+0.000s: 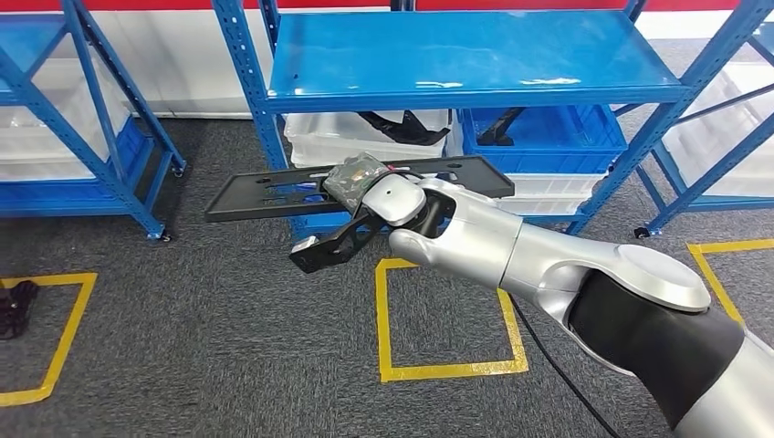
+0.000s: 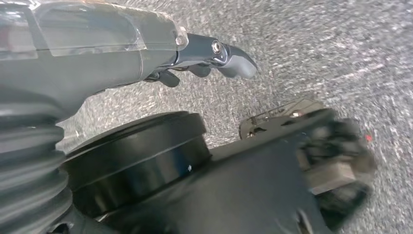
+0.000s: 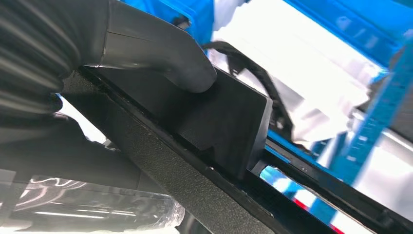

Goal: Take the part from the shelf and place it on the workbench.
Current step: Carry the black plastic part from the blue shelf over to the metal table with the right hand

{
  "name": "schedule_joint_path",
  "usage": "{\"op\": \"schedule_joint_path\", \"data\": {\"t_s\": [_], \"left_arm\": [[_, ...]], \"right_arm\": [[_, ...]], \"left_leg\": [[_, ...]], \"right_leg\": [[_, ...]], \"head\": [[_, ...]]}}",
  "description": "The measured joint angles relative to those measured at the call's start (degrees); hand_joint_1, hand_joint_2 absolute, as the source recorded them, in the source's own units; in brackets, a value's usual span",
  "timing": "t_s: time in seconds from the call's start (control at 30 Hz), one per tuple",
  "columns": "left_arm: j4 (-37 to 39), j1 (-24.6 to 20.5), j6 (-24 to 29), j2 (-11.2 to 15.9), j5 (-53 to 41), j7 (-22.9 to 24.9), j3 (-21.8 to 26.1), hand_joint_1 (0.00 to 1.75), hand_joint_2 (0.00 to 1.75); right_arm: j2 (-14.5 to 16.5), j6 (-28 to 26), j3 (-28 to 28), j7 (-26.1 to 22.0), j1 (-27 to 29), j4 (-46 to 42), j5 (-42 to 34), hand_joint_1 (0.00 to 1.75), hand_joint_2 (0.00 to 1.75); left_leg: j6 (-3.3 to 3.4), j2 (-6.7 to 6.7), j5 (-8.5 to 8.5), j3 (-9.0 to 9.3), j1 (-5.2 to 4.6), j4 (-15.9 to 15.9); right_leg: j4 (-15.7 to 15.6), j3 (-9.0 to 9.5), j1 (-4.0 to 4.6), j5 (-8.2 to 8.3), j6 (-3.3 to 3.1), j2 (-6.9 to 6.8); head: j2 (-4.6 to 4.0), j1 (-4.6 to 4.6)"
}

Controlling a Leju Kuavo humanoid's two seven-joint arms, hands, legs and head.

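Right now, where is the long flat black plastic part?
In the head view, the long flat black plastic part is held by the right hand above the grey carpet, in front of the blue metal shelf.

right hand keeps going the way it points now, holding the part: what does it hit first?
Probably the blue shelf's front-left post. The right hand points up-left, holding the long black part, whose left half already overlaps that post; depth is unclear.
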Motion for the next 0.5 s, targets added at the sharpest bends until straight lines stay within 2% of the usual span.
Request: {"op": "schedule_joint_path", "data": {"t_s": [0.03, 0.07, 0.1, 0.13, 0.17, 0.2, 0.27, 0.3, 0.33, 0.37, 0.4, 0.43, 0.47, 0.5], "left_arm": [[0.0, 0.0, 0.0, 0.0, 0.0, 0.0, 0.0, 0.00, 1.75], [0.0, 0.0, 0.0, 0.1, 0.0, 0.0, 0.0, 0.00, 1.75], [0.0, -0.1, 0.0, 0.1, 0.0, 0.0, 0.0, 0.00, 1.75], [0.0, -0.1, 0.0, 0.2, 0.0, 0.0, 0.0, 0.00, 1.75], [0.0, 0.0, 0.0, 0.2, 0.0, 0.0, 0.0, 0.00, 1.75], [0.0, 0.0, 0.0, 0.2, 0.0, 0.0, 0.0, 0.00, 1.75], [0.0, -0.1, 0.0, 0.2, 0.0, 0.0, 0.0, 0.00, 1.75], [0.0, -0.2, 0.0, 0.2, -0.1, 0.0, 0.0, 0.00, 1.75], [0.0, -0.3, 0.0, 0.1, -0.1, 0.0, 0.0, 0.00, 1.75], [0.0, -0.3, 0.0, 0.1, -0.1, 0.0, 0.0, 0.00, 1.75], [0.0, -0.2, 0.0, 0.1, -0.1, 0.0, 0.0, 0.00, 1.75], [0.0, -0.1, 0.0, 0.1, -0.2, 0.0, 0.0, 0.00, 1.75], [0.0, 0.0, 0.0, 0.2, -0.2, 0.0, 0.0, 0.00, 1.75], [0.0, 0.1, 0.0, 0.2, -0.2, 0.0, 0.0, 0.00, 1.75]], "right_arm": [[0.0, 0.0, 0.0, 0.0, 0.0, 0.0, 0.0, 1.75, 1.75], [0.0, 0.0, 0.0, 0.0, -0.1, 0.0, 0.0, 1.75, 1.75], [-0.1, 0.0, 0.0, 0.0, -0.1, 0.0, 0.0, 1.75, 1.75], [-0.1, 0.0, 0.0, 0.0, -0.1, -0.1, 0.0, 1.75, 1.75], [-0.1, 0.0, 0.0, 0.0, -0.1, -0.1, 0.0, 1.75, 1.75], [-0.1, 0.0, 0.0, 0.0, -0.1, -0.1, -0.1, 1.75, 1.75], [-0.3, 0.0, -0.1, 0.0, -0.2, -0.2, -0.1, 1.75, 1.75], [-0.4, 0.0, -0.1, 0.1, -0.3, -0.2, -0.2, 1.75, 1.75], [-0.6, 0.1, -0.1, 0.2, -0.2, -0.2, -0.2, 1.75, 1.75], [-0.8, 0.2, -0.1, 0.2, -0.1, -0.2, -0.3, 1.75, 1.75], [-0.9, 0.3, 0.0, 0.3, -0.1, -0.2, -0.4, 1.75, 1.75], [-1.0, 0.4, 0.0, 0.4, 0.0, -0.2, -0.5, 1.75, 1.75], [-1.0, 0.5, 0.0, 0.4, 0.0, -0.2, -0.6, 1.75, 1.75], [-1.1, 0.6, -0.1, 0.5, -0.1, -0.2, -0.7, 1.75, 1.75]], "left_leg": [[0.04, 1.77, 0.82, 1.85, -0.31, -2.8], [0.36, 3.20, 1.18, 2.99, -0.61, -4.7], [0.92, 4.06, 0.91, 3.40, -0.91, -5.6], [1.64, 4.07, 0.83, 3.29, -1.15, -5.6], [2.23, 3.24, 0.85, 3.06, -1.10, -5.7], [2.70, 2.37, 0.88, 2.95, -0.98, -5.9], [3.42, 0.59, 1.33, 2.66, -0.70, -6.0], [3.73, -0.32, 1.54, 2.48, -0.61, -6.1], [3.99, -1.29, 1.73, 2.30, -0.60, -6.1], [4.18, -2.32, 1.91, 2.14, -0.63, -6.0], [4.29, -3.33, 2.08, 2.01, -0.65, -6.0], [4.30, -4.37, 2.26, 1.89, -0.68, -6.0], [4.23, -5.34, 2.44, 1.81, -0.69, -6.0], [4.12, -6.22, 2.63, 1.73, -0.69, -6.0]], "right_leg": [[0.6, -0.28, 0.03, -0.35, 0.43, -0.55], [1.2, -0.46, 0.12, -0.69, 0.85, -1.07], [1.7, -0.59, 0.28, -0.96, 1.19, -1.58], [1.9, -0.62, 0.45, -1.10, 1.42, -2.13], [2.1, -0.55, 0.48, -1.20, 1.57, -2.80], [2.3, -0.58, 0.39, -1.56, 1.82, -2.59], [4.9, -1.51, 0.01, -3.81, 2.41, 0.13], [7.7, -2.58, -0.18, -5.67, 2.70, 2.04], [11.2, -4.00, -0.25, -7.57, 2.83, 3.28], [14.6, -5.35, -0.27, -8.98, 2.87, 3.81], [16.7, -6.21, -0.27, -9.43, 2.79, 4.06], [17.0, -6.33, -0.26, -8.79, 2.60, 4.28], [15.3, -5.57, -0.23, -7.16, 2.29, 4.59], [12.1, -4.19, -0.20, -4.96, 1.88, 5.33]], "head": [[0.00, -0.31], [0.00, -0.50], [0.00, -0.61], [0.00, -0.63], [0.00, -0.51], [0.00, -0.44], [0.00, -0.19], [0.00, 0.02], [0.00, 0.28], [0.00, 0.56], [0.00, 0.83], [0.00, 1.10], [0.00, 1.34], [0.00, 1.57]]}}
